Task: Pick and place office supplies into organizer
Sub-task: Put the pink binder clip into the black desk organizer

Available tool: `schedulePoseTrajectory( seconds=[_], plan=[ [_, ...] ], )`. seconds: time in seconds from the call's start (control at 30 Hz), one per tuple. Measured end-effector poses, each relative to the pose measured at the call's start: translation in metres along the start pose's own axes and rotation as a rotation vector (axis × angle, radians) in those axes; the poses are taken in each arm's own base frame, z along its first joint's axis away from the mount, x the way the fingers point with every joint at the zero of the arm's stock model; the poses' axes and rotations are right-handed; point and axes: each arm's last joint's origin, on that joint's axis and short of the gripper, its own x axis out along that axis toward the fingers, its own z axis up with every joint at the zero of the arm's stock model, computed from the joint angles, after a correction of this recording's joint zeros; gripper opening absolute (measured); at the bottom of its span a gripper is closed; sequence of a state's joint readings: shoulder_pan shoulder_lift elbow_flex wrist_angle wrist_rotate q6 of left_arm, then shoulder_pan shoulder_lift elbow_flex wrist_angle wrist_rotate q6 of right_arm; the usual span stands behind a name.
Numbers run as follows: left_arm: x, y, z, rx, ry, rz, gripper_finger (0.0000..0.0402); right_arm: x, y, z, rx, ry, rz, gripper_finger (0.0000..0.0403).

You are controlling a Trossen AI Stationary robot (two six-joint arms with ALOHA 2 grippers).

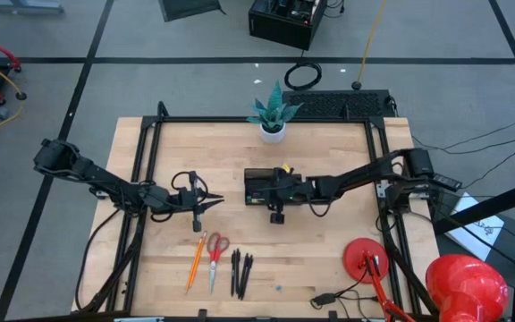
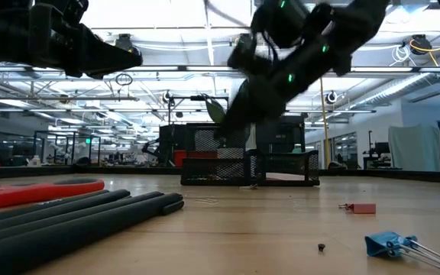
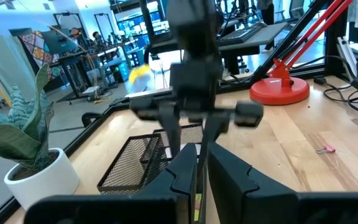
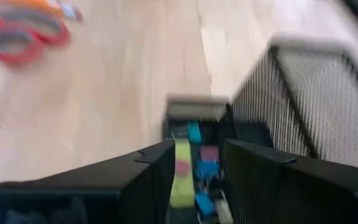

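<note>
At desk centre, the right gripper (image 1: 276, 217) sits over the black mesh organizer (image 1: 259, 188), its fingers (image 4: 148, 171) spread apart above a compartment holding small blue, pink and yellow items (image 4: 194, 171); nothing is pinched. Left of the organizer, the left gripper (image 1: 197, 217) hangs clear of the desk (image 1: 329, 268), fingers (image 3: 232, 180) pressed nearly together, holding nothing. Near the front edge lie two orange pencils (image 1: 195, 261), red-handled scissors (image 1: 215, 255) and black pens (image 1: 240, 272), side by side. A potted plant (image 1: 273, 116) stands behind the organizer.
</note>
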State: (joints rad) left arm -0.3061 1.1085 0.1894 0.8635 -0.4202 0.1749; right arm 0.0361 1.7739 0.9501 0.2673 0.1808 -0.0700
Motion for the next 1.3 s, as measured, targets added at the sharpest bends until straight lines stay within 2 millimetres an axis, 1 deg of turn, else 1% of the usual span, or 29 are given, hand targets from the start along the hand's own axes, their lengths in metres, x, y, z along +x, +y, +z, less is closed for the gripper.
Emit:
schedulePoseTrajectory(
  seconds=[0.17, 0.3, 0.5, 0.6, 0.7, 0.77, 0.87, 0.97, 1.13, 1.3],
  plan=[
    [0.000, 0.000, 0.000, 0.004, 0.000, 0.000, 0.0047, -0.024, 0.006, 0.021, -0.024, -0.091, 0.017, 0.0128],
    [0.000, 0.000, 0.000, -0.003, 0.002, 0.000, 0.0047, -0.047, 0.022, 0.036, -0.042, -0.170, 0.068, 0.0128],
    [0.000, -0.001, -0.003, -0.007, 0.030, -0.005, 0.0047, -0.069, 0.052, 0.039, -0.126, -0.176, 0.154, 0.0126],
    [0.000, -0.001, -0.003, -0.003, 0.033, -0.005, 0.0047, -0.075, 0.065, 0.037, -0.135, -0.169, 0.188, 0.0115],
    [0.000, -0.001, -0.004, -0.002, 0.034, -0.005, 0.0047, -0.079, 0.076, 0.034, -0.139, -0.155, 0.218, 0.0095],
    [0.000, -0.001, -0.004, -0.005, 0.034, -0.006, 0.0047, -0.080, 0.082, 0.027, -0.146, -0.139, 0.235, 0.0078],
    [0.000, -0.001, -0.004, -0.032, 0.034, -0.005, 0.0047, -0.081, 0.090, 0.016, -0.157, -0.141, 0.249, 0.0043],
    [0.000, -0.001, -0.004, -0.042, 0.034, -0.005, 0.0047, -0.082, 0.092, 0.010, -0.151, -0.172, 0.228, 0.0008],
    [0.000, -0.001, -0.004, -0.038, 0.034, -0.005, 0.0047, -0.080, 0.090, -0.004, -0.068, -0.137, 0.225, 0.0007],
    [0.000, -0.001, -0.003, -0.037, 0.034, -0.005, 0.0047, -0.080, 0.101, -0.028, -0.031, -0.058, 0.260, 0.0004]
  ],
)
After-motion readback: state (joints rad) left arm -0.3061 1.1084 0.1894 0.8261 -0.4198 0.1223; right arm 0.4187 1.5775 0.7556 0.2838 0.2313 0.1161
